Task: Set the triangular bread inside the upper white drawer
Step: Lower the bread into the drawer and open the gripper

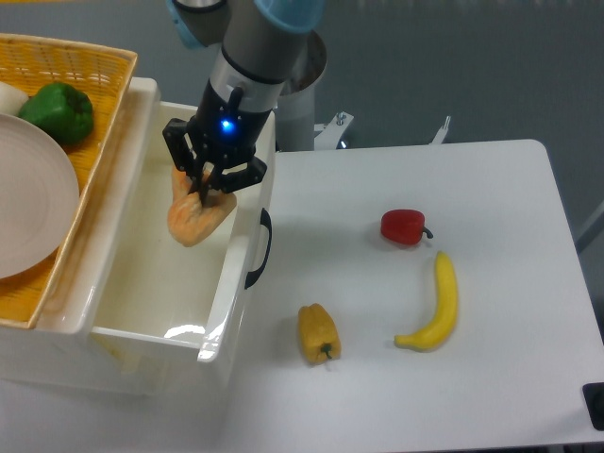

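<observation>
The pincer (201, 185) is closed on the bread (195, 216), its black fingers gripping the top of the wedge while the tan and orange bulk hangs below them. Bread and pincer sit over the inside of the drawer (113, 300), toward its far right part, just left of the right wall; the bread is clear of the floor as far as can be told, though how high it hangs cannot be judged. A blue light glows on the wrist above the fingers.

The drawer itself is a deep glossy white box, and nothing else shows inside it. Its black handle (259, 248) is on the outer wall just right of and below the pincer.

Left of the pincer, a yellow woven basket (106, 106) rests on the drawer's left edge. It holds a white plate (33, 209) and, behind that, a green pepper (58, 112).

On the white bench (528, 226) to the right of the pincer lie a red pepper (404, 226), a banana (436, 306) nearer the front, and a yellow pepper (318, 332) close to the drawer's front corner, all apart from each other
</observation>
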Robot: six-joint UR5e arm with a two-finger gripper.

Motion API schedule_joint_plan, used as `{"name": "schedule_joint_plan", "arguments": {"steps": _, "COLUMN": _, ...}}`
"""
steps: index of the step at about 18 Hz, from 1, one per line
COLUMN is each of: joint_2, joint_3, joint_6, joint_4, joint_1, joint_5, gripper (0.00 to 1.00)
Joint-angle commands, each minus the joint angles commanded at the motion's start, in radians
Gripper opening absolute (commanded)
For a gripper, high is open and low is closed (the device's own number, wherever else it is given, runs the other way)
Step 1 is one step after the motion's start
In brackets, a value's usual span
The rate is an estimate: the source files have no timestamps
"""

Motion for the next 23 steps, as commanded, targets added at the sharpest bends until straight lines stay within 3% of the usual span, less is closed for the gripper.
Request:
{"name": "schedule_joint_plan", "arguments": {"steps": 1, "joint_2": -0.005, "joint_3": 0.0, "joint_6": 0.003, "joint_4": 0.002, "joint_1": -0.002, "joint_5": 0.002, "gripper": 0.09}}
{"name": "schedule_joint_plan", "arguments": {"steps": 2, "joint_2": -0.008, "joint_3": 0.0, "joint_6": 0.006, "joint_4": 0.005, "joint_1": -0.003, "joint_5": 0.002, "gripper": 0.35}}
{"name": "schedule_joint_plan", "arguments": {"steps": 4, "joint_2": -0.008, "joint_3": 0.0, "joint_6": 0.006, "joint_4": 0.005, "joint_1": -0.003, "joint_5": 0.0, "gripper": 0.49}}
{"name": "schedule_joint_plan", "arguments": {"steps": 7, "joint_2": -0.008, "joint_3": 0.0, "joint_6": 0.006, "joint_4": 0.009, "joint_1": -0.006, "joint_5": 0.0, "gripper": 0.49}}
{"name": "schedule_joint_plan", "arguments": {"steps": 9, "joint_2": -0.009, "joint_3": 0.0, "joint_6": 0.006, "joint_4": 0.011, "joint_1": -0.008, "joint_5": 0.0, "gripper": 0.58}}
{"name": "schedule_joint_plan", "arguments": {"steps": 12, "joint_2": -0.009, "joint_3": 0.003, "joint_6": 0.008, "joint_4": 0.011, "joint_1": -0.008, "joint_5": 0.0, "gripper": 0.61}}
{"name": "schedule_joint_plan", "arguments": {"steps": 23, "joint_2": -0.008, "joint_3": 0.011, "joint_6": 0.008, "joint_4": 0.018, "joint_1": -0.008, "joint_5": 0.0, "gripper": 0.61}}
